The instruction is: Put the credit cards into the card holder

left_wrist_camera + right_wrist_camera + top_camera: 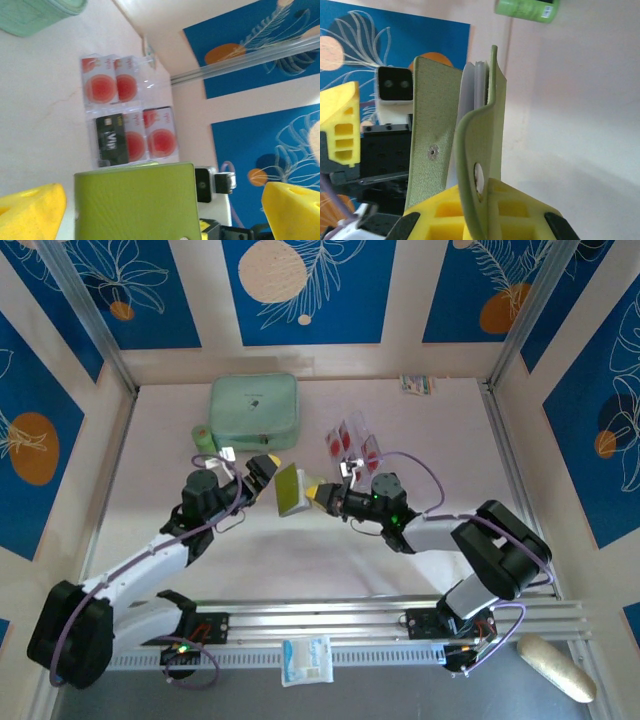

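Right end effector [480, 212] grips olive-green fold card holder [289, 489], judged light and floppy, at its flap; left end effector [250, 462] stands open.

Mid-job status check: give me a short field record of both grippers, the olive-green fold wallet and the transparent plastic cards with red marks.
left gripper: open, yellow fingers spread to either side of the wallet
right gripper: shut on the wallet
olive-green fold wallet: held between the two arms, flaps partly apart
transparent plastic cards: grouped flat on the table, beyond the wallet
mint-green zip case: far side, left of the cards
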Controlling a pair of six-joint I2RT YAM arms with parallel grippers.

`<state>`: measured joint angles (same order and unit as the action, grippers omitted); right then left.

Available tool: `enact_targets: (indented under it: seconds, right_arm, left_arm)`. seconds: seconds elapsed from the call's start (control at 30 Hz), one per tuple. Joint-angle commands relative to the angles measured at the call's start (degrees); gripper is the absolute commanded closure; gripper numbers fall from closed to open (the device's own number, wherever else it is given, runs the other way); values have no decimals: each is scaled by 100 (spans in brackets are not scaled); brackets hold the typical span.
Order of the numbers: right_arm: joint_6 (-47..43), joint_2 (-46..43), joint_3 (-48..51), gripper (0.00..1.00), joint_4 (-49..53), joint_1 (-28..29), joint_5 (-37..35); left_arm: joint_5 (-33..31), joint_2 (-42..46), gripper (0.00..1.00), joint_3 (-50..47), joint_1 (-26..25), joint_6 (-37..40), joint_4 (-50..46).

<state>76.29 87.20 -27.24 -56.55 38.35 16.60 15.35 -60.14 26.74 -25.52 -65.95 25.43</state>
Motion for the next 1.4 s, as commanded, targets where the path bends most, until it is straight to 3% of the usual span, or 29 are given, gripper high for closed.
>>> enact_targets:
  seconds: [0.0,0.17,0.53,0.87,1.37]
  right_arm:
    - [-750,-321,52,100,915,167,-338]
    - [-1304,-464,54,100,1760,524,-920]
    - [-1508,-114,154,100,1988,1131,-1977]
    - [-1408,-168,287,100,2202,1401,-2647]
    - [-1301,-207,391,100,2184,1490,-2811]
  left_arm:
    - [-85,148,0,399,56,1145,-1502]
    - [-122,-137,0,934,-16,1995,-2850]
    - [-1111,-958,0,1546,-993,2863,-3895]
    - [-1707,-1522,0,1786,-1607,3137,-4036]
    - [-1914,-2055,0,1755,-1913,3296,-3803]
